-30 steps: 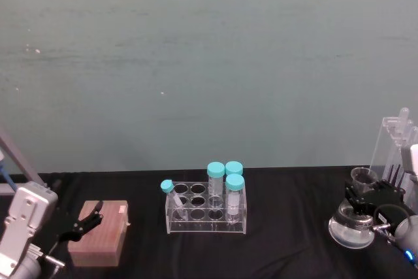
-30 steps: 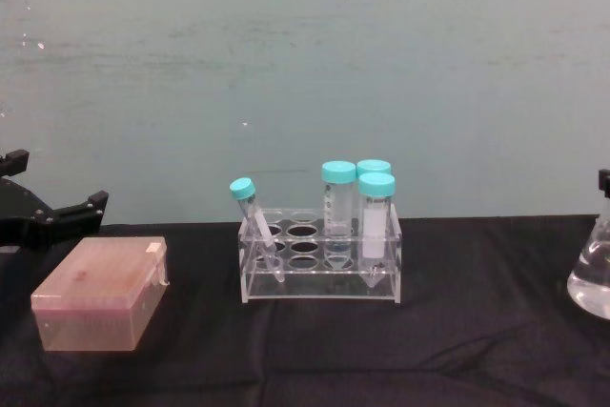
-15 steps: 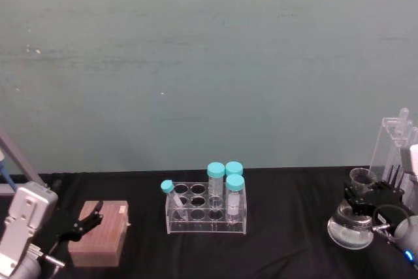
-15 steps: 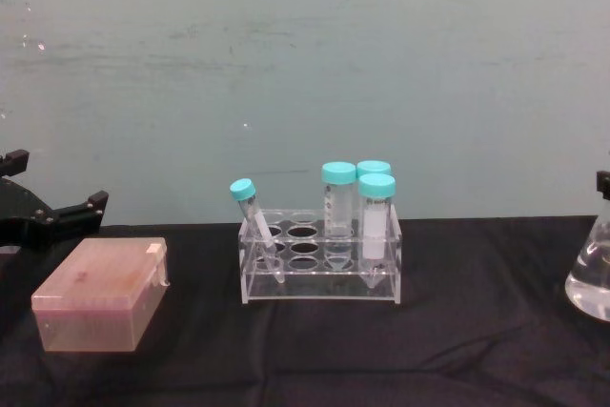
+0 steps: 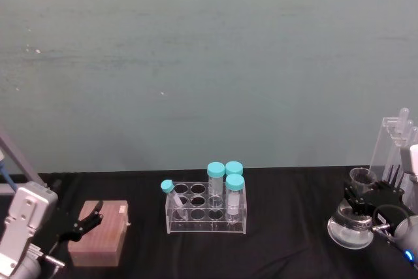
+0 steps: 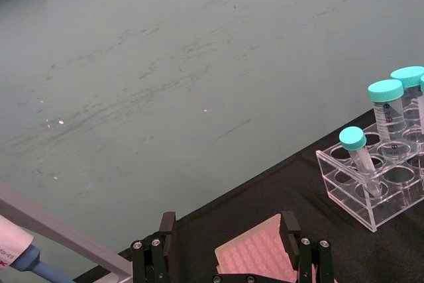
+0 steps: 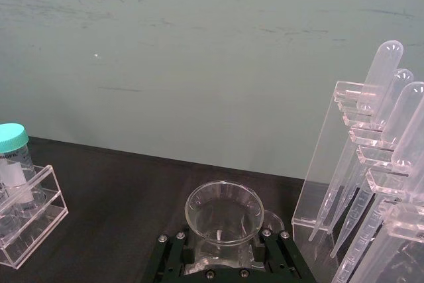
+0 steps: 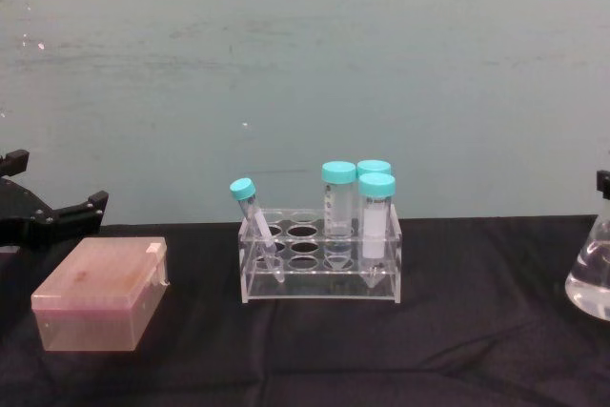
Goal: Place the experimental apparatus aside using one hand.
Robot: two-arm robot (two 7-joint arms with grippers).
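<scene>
At the table's right end stands a conical flask (image 5: 348, 228) holding clear liquid (image 8: 591, 285). My right gripper (image 5: 366, 198) is shut on its neck. In the right wrist view the flask's round mouth (image 7: 223, 213) sits just above the black fingers (image 7: 169, 248), which flank the neck. Just right of the flask rises a tall clear acrylic stand (image 5: 394, 146) carrying long plastic pipettes (image 7: 391, 101). At the table's left end, my left gripper (image 5: 88, 221) hangs open over a pink box (image 5: 98, 234).
A clear rack (image 5: 206, 212) holding several teal-capped tubes (image 8: 374, 212) stands mid-table, one of them leaning. The pink box (image 8: 95, 295) lies at the left. A pipettor's tip (image 6: 26, 260) pokes in beyond the left arm. A grey-green wall lies behind the black tabletop (image 8: 477, 331).
The right gripper and the flask have shifted slightly to the left. The left arm has stayed still.
</scene>
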